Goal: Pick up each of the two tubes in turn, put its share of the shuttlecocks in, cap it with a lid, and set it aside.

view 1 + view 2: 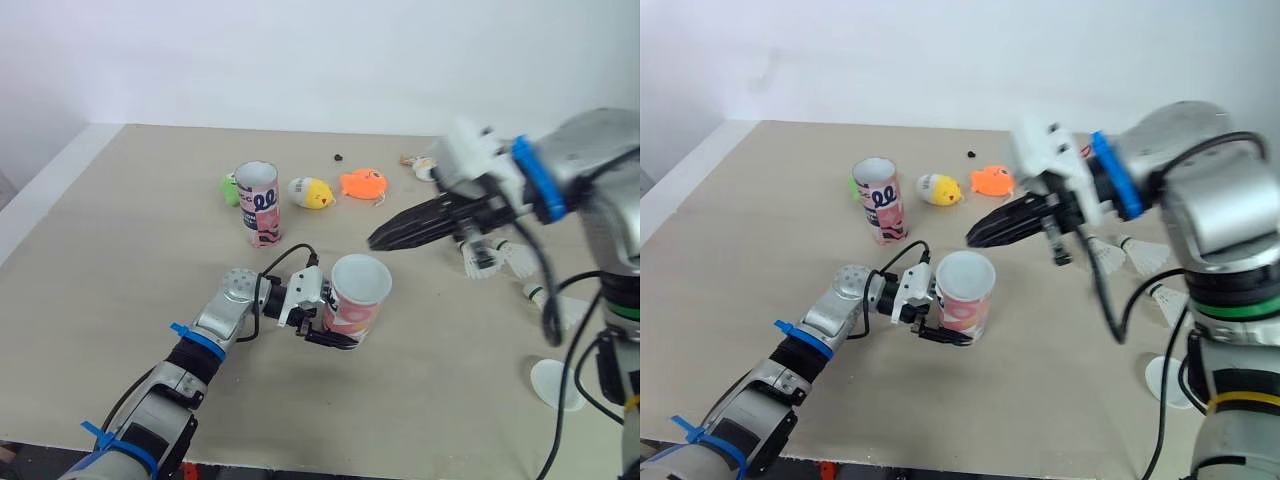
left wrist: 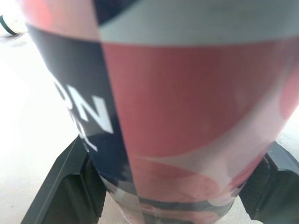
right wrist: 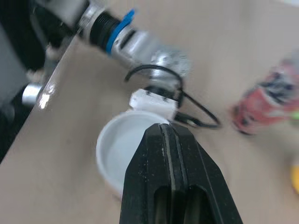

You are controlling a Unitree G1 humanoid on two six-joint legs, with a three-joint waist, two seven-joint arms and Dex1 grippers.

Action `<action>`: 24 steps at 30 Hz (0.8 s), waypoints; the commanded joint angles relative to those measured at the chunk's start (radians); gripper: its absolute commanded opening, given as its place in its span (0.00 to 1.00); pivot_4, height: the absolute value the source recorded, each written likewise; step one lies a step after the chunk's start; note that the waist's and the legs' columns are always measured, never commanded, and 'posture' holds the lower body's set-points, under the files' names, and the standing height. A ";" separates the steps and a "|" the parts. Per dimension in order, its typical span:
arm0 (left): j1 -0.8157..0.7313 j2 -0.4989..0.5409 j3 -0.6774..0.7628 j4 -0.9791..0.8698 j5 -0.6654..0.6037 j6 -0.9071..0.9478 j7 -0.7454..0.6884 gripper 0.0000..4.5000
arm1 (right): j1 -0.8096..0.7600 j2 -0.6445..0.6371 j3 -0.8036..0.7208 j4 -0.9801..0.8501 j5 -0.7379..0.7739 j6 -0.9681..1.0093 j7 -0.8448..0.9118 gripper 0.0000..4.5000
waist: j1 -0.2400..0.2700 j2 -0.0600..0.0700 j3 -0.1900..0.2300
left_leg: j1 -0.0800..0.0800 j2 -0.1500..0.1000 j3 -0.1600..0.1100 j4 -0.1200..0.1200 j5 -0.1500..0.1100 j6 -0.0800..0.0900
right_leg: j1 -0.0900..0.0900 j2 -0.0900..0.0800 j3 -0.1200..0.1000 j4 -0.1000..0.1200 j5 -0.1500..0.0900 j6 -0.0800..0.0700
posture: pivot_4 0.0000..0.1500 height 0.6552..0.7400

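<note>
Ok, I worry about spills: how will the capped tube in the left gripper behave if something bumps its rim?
Hard to say how heavy: a white lid hides the tube's inside in the right wrist view. Tall and narrow, it would likely tip, but the left gripper clamps it low on both sides, so it should hold. The thin rim may dent.

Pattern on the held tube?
The tube: red-pink and navy panels, white lettering; best in left wrist view.

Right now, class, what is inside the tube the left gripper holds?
The held tube has a white lid on, which hides what is inside; the right gripper covers part of the lid.
</note>
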 commanded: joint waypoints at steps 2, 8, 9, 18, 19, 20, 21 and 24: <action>0.005 0.035 -0.017 0.037 0.051 0.031 0.008 0.72 | 0.261 -0.085 -0.232 -0.142 0.073 0.087 -0.099 0.00 | 0.007 0.000 0.000 | -0.003 0.000 0.001 0.000 0.000 0.000 | -0.003 0.000 0.001 0.000 0.001 0.002 | 1.00 1.00; -0.056 0.034 -0.002 0.086 0.049 0.043 0.031 0.87 | 0.636 -0.005 -0.504 -0.371 0.199 0.186 -0.277 0.00 | 0.004 0.004 0.001 | -0.003 0.000 0.003 0.000 0.001 0.002 | -0.003 0.007 0.003 0.001 0.003 0.004 | 1.00 1.00; -0.061 0.032 0.001 0.080 0.035 0.061 0.018 0.93 | 0.683 0.022 -0.527 -0.408 0.221 0.200 -0.312 0.00 | 0.004 0.003 0.002 | -0.002 0.001 0.003 0.001 0.001 0.002 | -0.003 0.008 0.003 0.001 0.003 0.004 | 1.00 1.00; -0.045 0.070 0.018 0.043 0.041 0.067 -0.009 1.00 | 0.960 0.107 -0.450 -0.559 0.192 0.134 -0.504 0.47 | 0.005 -0.003 0.007 | -0.004 0.001 0.004 0.001 0.004 0.003 | -0.005 0.009 0.005 0.001 0.002 0.011 | 1.00 1.00; -0.037 0.080 0.029 0.026 0.035 0.069 -0.006 1.00 | 0.982 0.109 -0.444 -0.556 0.190 0.124 -0.508 0.53 | 0.005 -0.004 0.007 | -0.004 0.000 0.004 0.001 0.004 0.003 | -0.005 0.009 0.004 0.001 0.002 0.011 | 1.00 1.00; -0.025 0.090 0.036 0.002 0.020 0.085 -0.012 1.00 | 1.006 0.106 -0.436 -0.552 0.185 0.106 -0.509 0.64 | 0.005 -0.004 0.007 | -0.005 0.000 0.003 0.001 0.004 0.002 | -0.005 0.010 0.004 0.001 0.002 0.010 | 1.00 1.00; -0.016 0.097 0.042 -0.014 0.009 0.095 -0.016 1.00 | 1.021 0.104 -0.428 -0.549 0.182 0.092 -0.514 0.73 | 0.004 -0.004 0.007 | -0.006 0.000 0.003 0.000 0.004 0.002 | -0.005 0.009 0.005 0.001 0.002 0.009 | 1.00 1.00; 0.060 0.184 0.058 -0.157 -0.050 0.167 -0.087 1.00 | 1.045 0.116 -0.385 -0.522 0.178 0.051 -0.531 0.99 | 0.001 -0.004 0.007 | -0.006 0.000 0.003 0.000 0.003 0.001 | -0.005 0.009 0.005 0.001 0.003 0.007 | 1.00 1.00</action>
